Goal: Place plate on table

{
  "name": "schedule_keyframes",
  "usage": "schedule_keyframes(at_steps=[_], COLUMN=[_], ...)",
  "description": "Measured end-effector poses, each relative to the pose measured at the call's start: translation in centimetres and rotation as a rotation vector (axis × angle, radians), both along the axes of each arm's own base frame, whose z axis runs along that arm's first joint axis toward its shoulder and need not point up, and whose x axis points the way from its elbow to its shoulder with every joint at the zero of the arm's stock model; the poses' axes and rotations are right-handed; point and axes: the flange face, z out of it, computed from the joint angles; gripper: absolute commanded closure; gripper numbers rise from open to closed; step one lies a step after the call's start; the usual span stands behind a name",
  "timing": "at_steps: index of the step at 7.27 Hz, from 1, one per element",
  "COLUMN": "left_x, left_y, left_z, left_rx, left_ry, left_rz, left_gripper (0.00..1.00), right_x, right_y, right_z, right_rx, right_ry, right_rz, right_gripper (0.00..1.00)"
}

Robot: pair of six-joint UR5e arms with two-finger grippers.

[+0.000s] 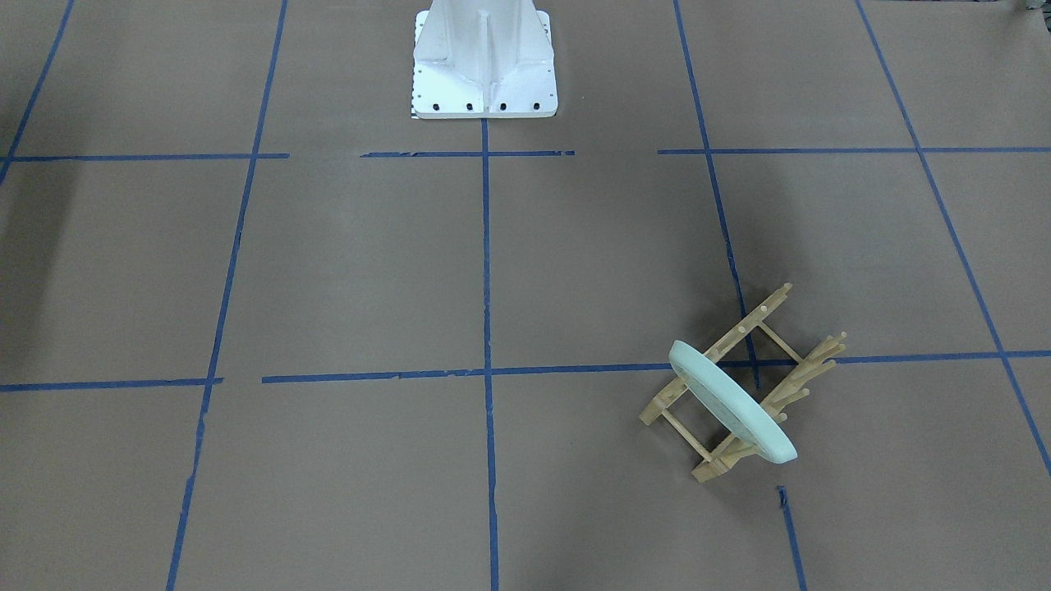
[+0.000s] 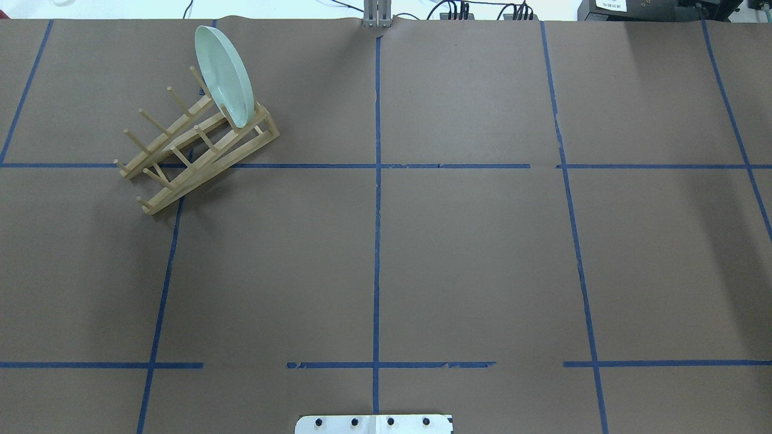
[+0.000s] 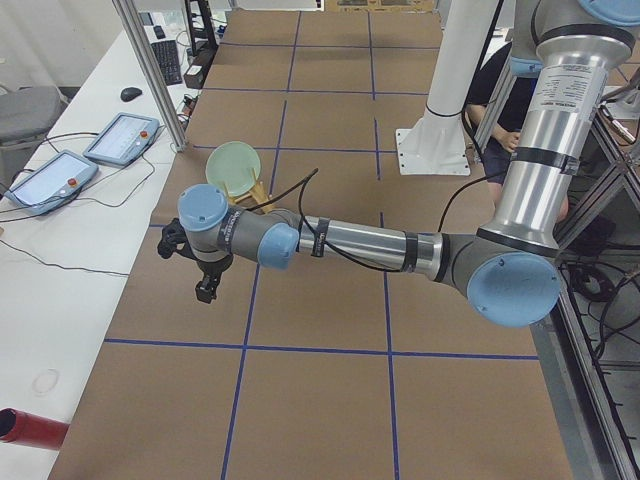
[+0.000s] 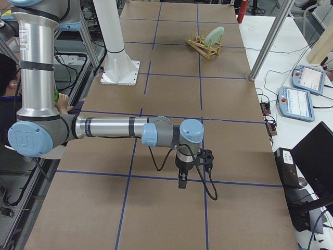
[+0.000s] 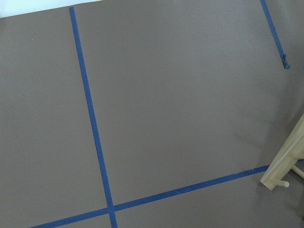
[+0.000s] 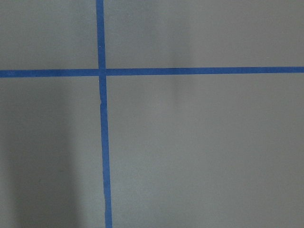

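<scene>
We see the plate [image 2: 224, 75] standing on edge in the end slot of the wooden rack [image 2: 181, 157], on the far left part of the table [image 2: 470, 253]. Our left gripper [image 3: 205, 288] hangs near the rack and our right gripper [image 4: 182, 182] well apart from it. We cannot tell whether either is spread or closed.

A brown, matte table [image 6: 204, 152] fills the frame. One strip of blue tape [image 6: 104, 156] runs top to bottom, left of centre, crossing a second strip [image 6: 204, 71] that spans the upper part. A soft shadow [image 6: 42, 166] darkens the lower left.
</scene>
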Motion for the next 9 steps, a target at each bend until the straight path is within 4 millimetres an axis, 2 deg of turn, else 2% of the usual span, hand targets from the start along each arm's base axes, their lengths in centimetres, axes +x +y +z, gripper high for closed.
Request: schedule_keyframes(at_steps=[2,3,4,5,7,8,9], left_x=[0.0,0.2,0.5,1.4,4.5,6.3,8.2], left_y=[0.3,0.1,0.1,0.3,0.3,0.4,0.6], left_z=[-0.1,-1.3,-3.9,-7.3,-13.9,-16.1,-17.2], left_rx=[0.002,0.009,0.027,0.038,0.043,0.023,-0.003], left_ry=[-0.002,0.003,0.013,0.038,0.129,0.214,0.323], left_rz=[-0.002,-0.009,-0.026,-0.053,-0.138,-0.21,-0.274], left_gripper=[0.0,0.0,0.0,0.0,0.0,0.0,0.0], right_x=[0.0,0.0,0.0,0.0,0.0,0.0,0.0], right_y=[0.0,0.0,0.0,0.0,0.0,0.0,0.0], right_z=[0.0,0.0,0.0,0.0,0.0,0.0,0.0], right_rx=[0.0,0.0,0.0,0.0,0.0,0.0,0.0], right_ry=[0.0,0.0,0.0,0.0,0.0,0.0,0.0], right_rz=[0.0,0.0,0.0,0.0,-0.001,-0.001,-0.001], right_gripper=[0.0,0.0,0.0,0.0,0.0,0.0,0.0])
